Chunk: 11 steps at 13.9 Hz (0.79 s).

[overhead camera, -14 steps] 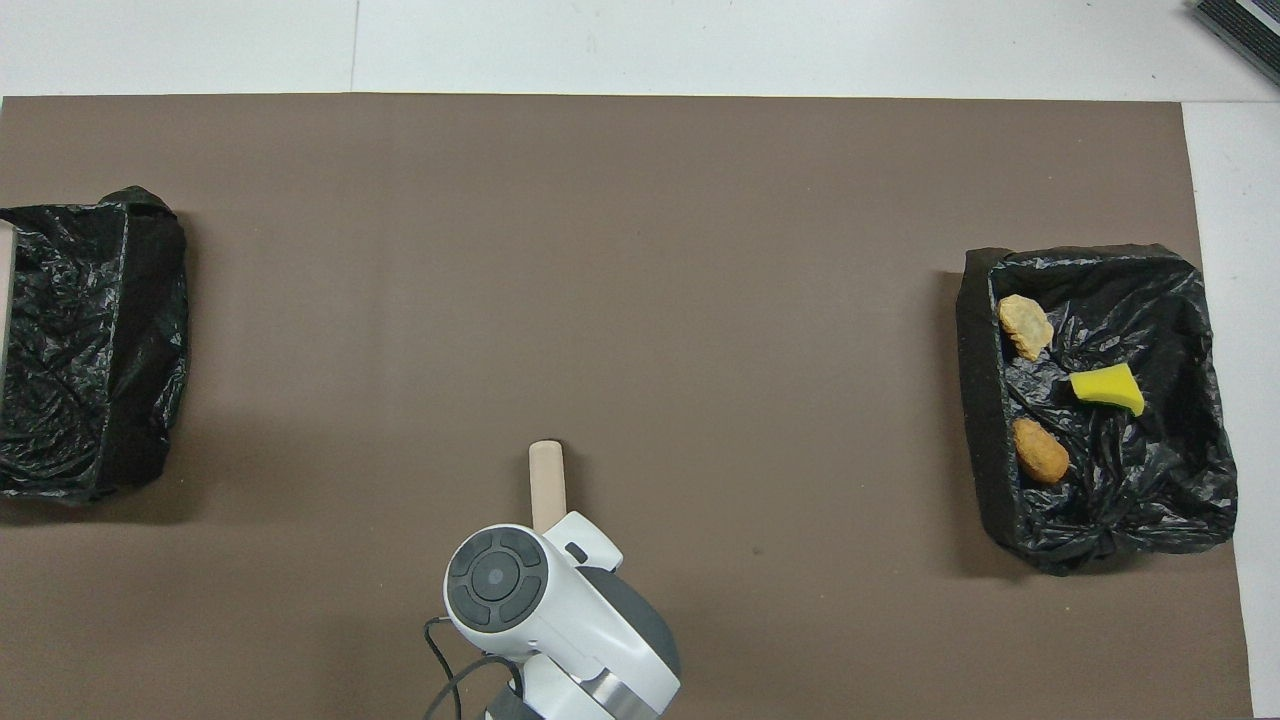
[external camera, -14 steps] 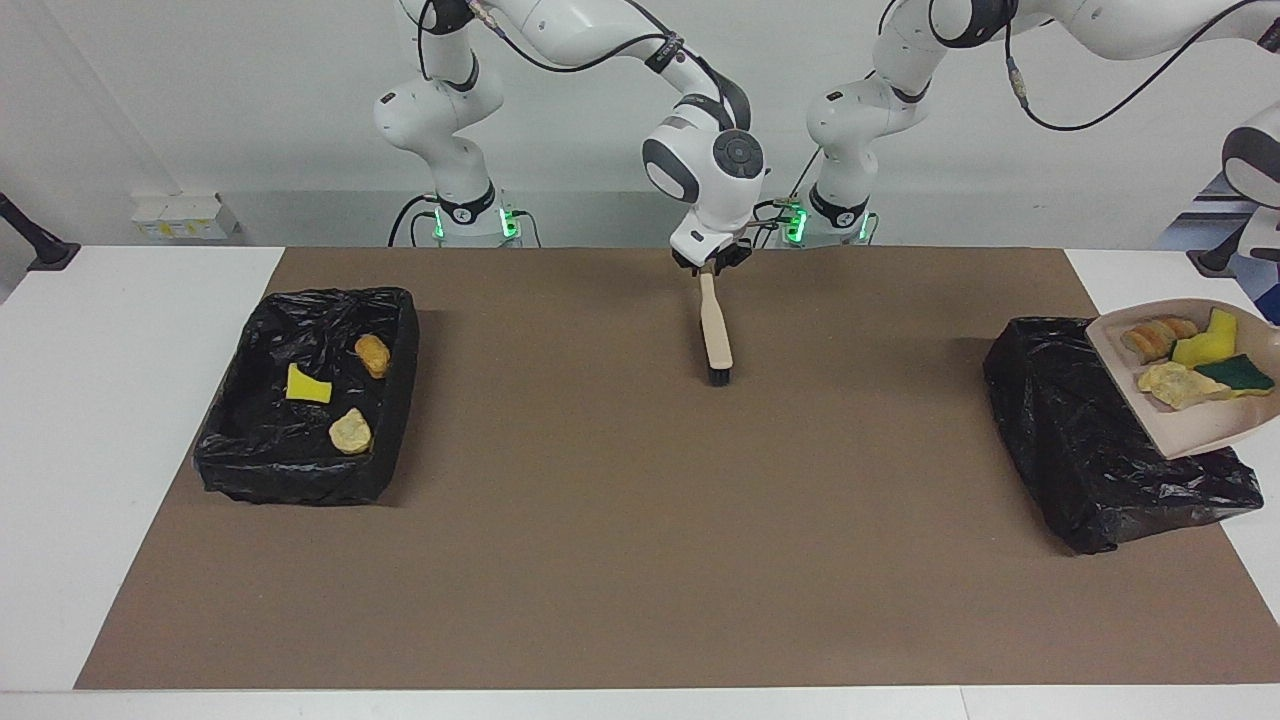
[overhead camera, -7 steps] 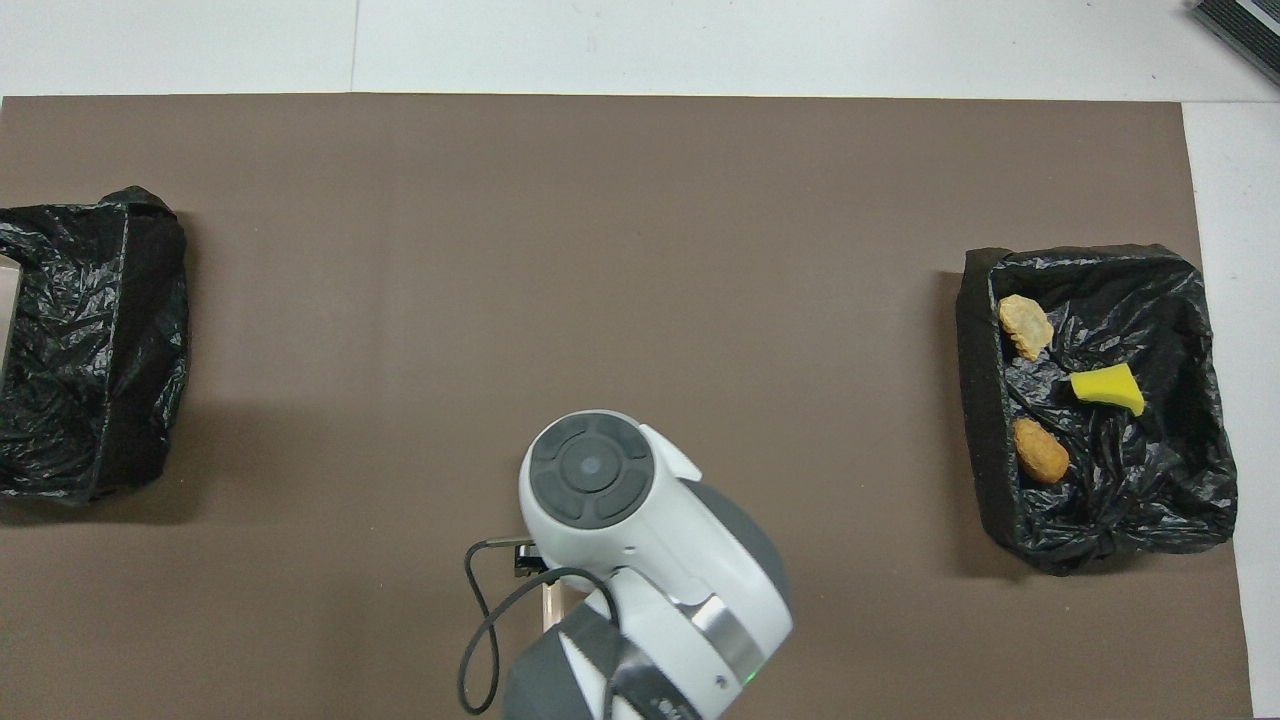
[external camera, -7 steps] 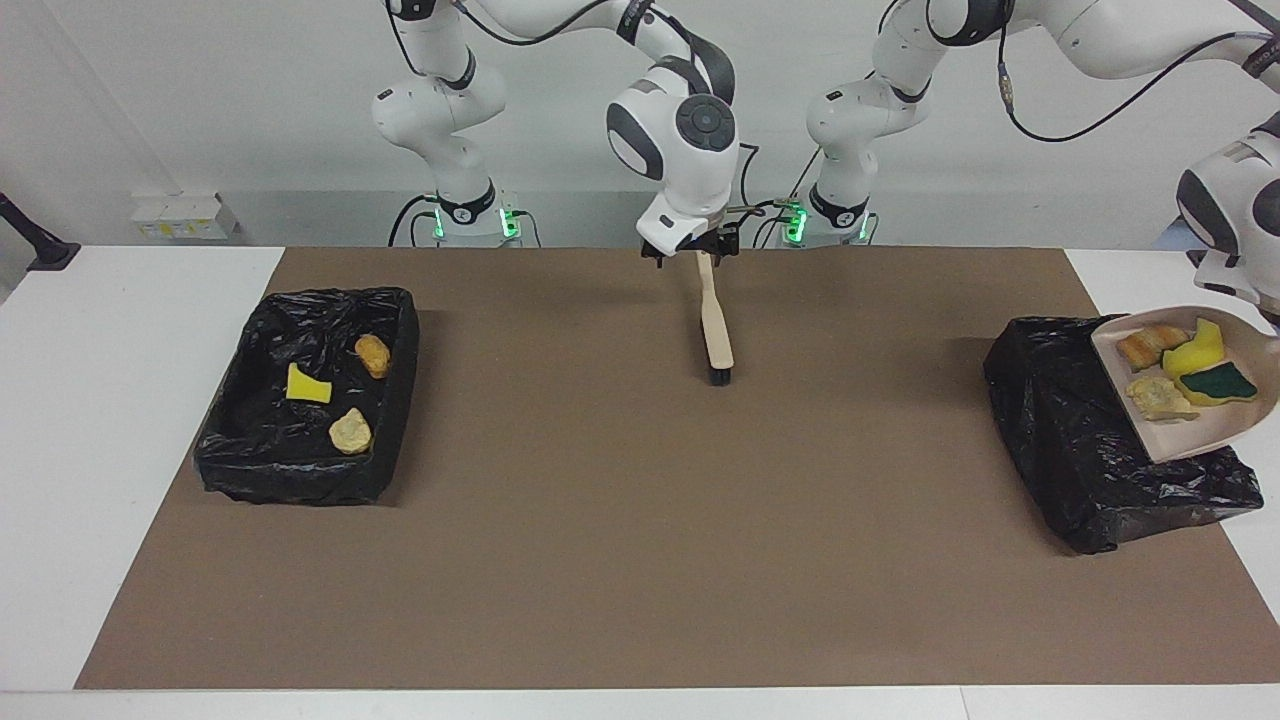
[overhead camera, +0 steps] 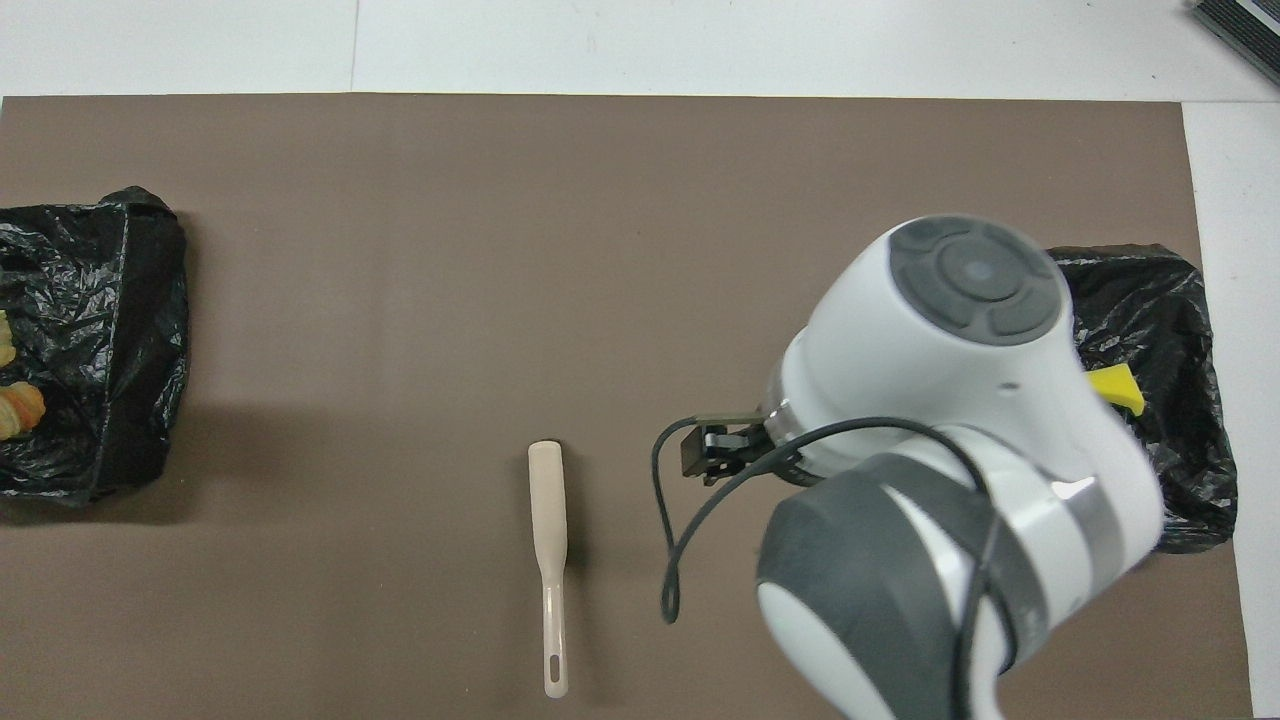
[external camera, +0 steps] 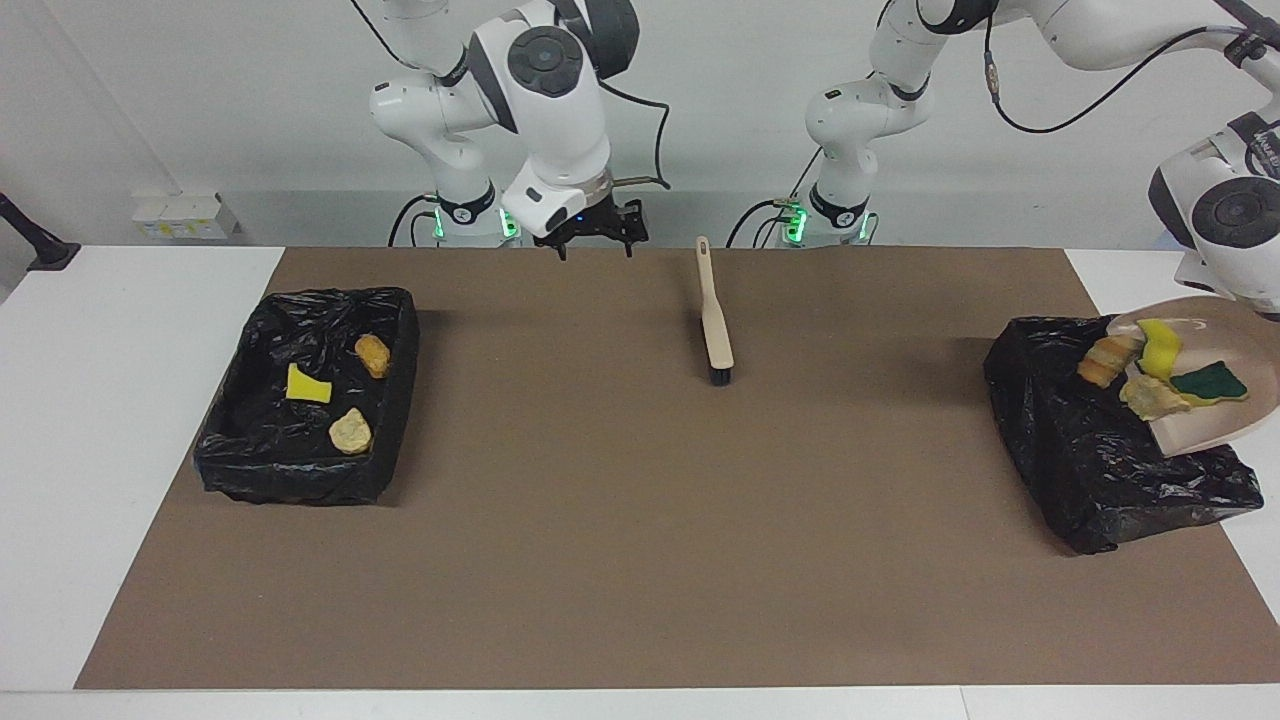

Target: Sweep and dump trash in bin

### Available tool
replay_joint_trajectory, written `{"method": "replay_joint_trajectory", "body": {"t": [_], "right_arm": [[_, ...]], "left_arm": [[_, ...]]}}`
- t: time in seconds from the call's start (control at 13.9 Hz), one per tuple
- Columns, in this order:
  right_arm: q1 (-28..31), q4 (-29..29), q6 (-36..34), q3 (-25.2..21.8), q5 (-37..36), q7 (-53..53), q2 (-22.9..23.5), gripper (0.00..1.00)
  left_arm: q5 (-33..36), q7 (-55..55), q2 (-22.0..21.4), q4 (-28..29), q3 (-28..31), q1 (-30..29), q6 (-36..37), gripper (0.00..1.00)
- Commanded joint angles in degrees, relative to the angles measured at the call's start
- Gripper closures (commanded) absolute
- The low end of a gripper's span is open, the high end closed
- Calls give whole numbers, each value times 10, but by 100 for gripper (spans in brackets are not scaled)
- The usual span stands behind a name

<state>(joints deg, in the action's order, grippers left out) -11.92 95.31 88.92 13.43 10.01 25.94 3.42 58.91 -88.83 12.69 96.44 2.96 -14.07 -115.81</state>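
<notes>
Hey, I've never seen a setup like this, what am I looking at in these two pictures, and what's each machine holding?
These are two white robot arms at a table covered by a brown mat. One picture is taken from across the table, facing the robots; the other from high above their own end, looking down.

A beige long-handled brush lies on the mat near the robots, with nothing gripping it. The right gripper hangs open above the mat beside it.

At the right arm's end sits a black bag-lined bin containing three scraps.

At the left arm's end, the left arm tilts a beige plastic dustpan over a second black bag-lined bin. Yellow sponge chunks, a green-topped sponge and a striped bread-like piece are sliding toward it. That gripper is hidden past the picture's edge.
</notes>
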Motion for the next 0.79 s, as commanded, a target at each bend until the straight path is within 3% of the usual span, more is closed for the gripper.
{"method": "replay_joint_trajectory", "body": {"t": [0.0, 0.14, 0.36, 0.58, 0.72], "right_arm": [[35, -13, -21, -10, -16, -61, -9, 0], [52, -21, -41, -20, -23, -119, -11, 0], [93, -25, -57, -34, -39, -210, -19, 0], [142, -51, -72, -43, -43, -339, -16, 0], [173, -52, -69, -45, -46, -352, -14, 0]], "left_arm": [[56, 49, -36, 44, 6, 26, 19, 100], [74, 62, -43, 60, 6, 39, 22, 100], [148, 61, -43, 37, 4, 41, 52, 100], [154, 58, -50, 15, 6, 47, 61, 100], [169, 54, -59, 12, 1, 48, 70, 100]]}}
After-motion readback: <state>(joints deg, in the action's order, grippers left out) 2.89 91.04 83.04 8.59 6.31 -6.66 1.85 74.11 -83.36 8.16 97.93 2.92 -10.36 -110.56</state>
